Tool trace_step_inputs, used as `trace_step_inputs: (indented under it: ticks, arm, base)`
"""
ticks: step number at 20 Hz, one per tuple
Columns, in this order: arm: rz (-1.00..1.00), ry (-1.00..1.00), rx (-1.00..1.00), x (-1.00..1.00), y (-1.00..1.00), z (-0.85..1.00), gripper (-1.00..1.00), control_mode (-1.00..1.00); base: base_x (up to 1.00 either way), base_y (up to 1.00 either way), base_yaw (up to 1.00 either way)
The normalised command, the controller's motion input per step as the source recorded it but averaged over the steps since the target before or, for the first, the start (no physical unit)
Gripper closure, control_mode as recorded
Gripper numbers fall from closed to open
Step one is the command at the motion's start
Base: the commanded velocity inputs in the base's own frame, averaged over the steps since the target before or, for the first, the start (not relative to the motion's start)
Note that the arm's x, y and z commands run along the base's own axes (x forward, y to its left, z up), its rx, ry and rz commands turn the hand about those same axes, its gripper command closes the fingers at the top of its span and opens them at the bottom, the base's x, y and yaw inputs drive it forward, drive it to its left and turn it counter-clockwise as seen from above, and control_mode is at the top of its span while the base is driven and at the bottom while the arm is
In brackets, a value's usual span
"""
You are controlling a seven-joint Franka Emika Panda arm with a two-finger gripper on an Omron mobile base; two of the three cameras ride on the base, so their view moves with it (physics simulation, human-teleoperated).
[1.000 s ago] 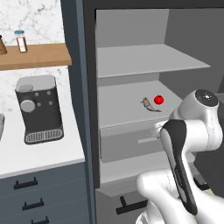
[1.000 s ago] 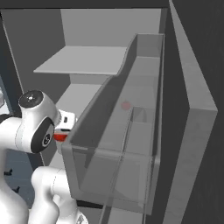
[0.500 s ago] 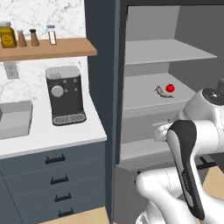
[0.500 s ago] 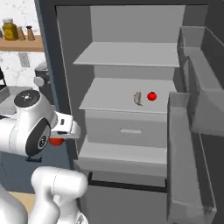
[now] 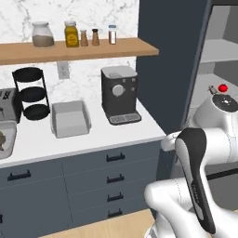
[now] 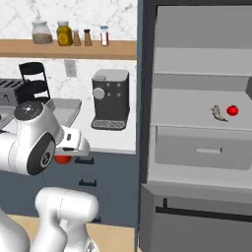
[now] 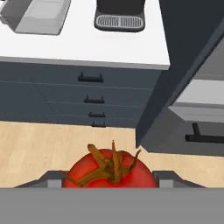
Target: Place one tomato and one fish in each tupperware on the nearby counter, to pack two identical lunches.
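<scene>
White counter [image 5: 116, 135], coffee machine [image 5: 119, 95] beside tupperware [image 5: 69, 118], tool [image 7: 109, 177] gripping tomato [image 7: 109, 168]

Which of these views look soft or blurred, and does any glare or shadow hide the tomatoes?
Hand view: the held tomato is soft-edged but evenly lit. Right base view: slightly grainy, the shelf tomato and fish stay readable. Left base view: no glare.
</scene>
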Motion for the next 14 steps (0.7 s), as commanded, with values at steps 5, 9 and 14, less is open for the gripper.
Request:
trace_step_inputs:
  ticks: [5, 9, 14]
  arm:
    - [0.0, 0.0, 0.0, 0.0, 0.0, 0.0, 1.0, 1.0]
    - [0.0, 0.0, 0.0, 0.0, 0.0, 0.0, 1.0, 1.0]
    - [0.0, 0.0, 0.0, 0.0, 0.0, 0.0, 1.0, 1.0]
  base:
    - [0.16, 1.0, -0.01]
    - [0.38, 1.0, -0.04]
    - [0.59, 1.0, -0.01]
